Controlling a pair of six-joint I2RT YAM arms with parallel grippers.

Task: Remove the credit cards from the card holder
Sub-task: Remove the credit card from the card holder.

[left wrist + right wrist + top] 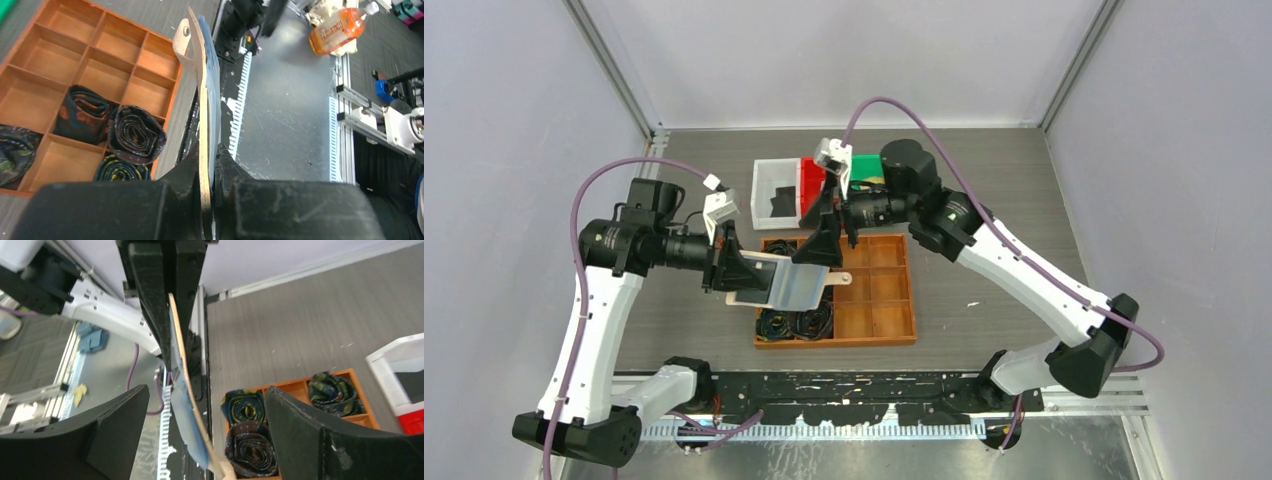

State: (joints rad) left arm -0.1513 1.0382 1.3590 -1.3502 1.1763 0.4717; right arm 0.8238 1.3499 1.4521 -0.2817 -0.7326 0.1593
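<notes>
Card holder (796, 285) held over a wooden tray (876, 300).
Left gripper (207, 160) clamps it; right gripper (202, 395) has its jaws spread wide around it.

The card holder (799, 287): tan cover, pale shiny blue pockets. The tray (912, 300): orange-brown wood. The rolls (136, 134) in the tray: dark navy, orange-and-green figured. Beyond the tray: white bin (757, 195), red bin (810, 180), green bin (864, 165).

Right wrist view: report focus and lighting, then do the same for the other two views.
Right wrist: right end effector dark and blurred, card holder edge soft. Left wrist: left end effector blurred, wooden tray sharp. Top external: even light, soft shadows, nothing blurred.
</notes>
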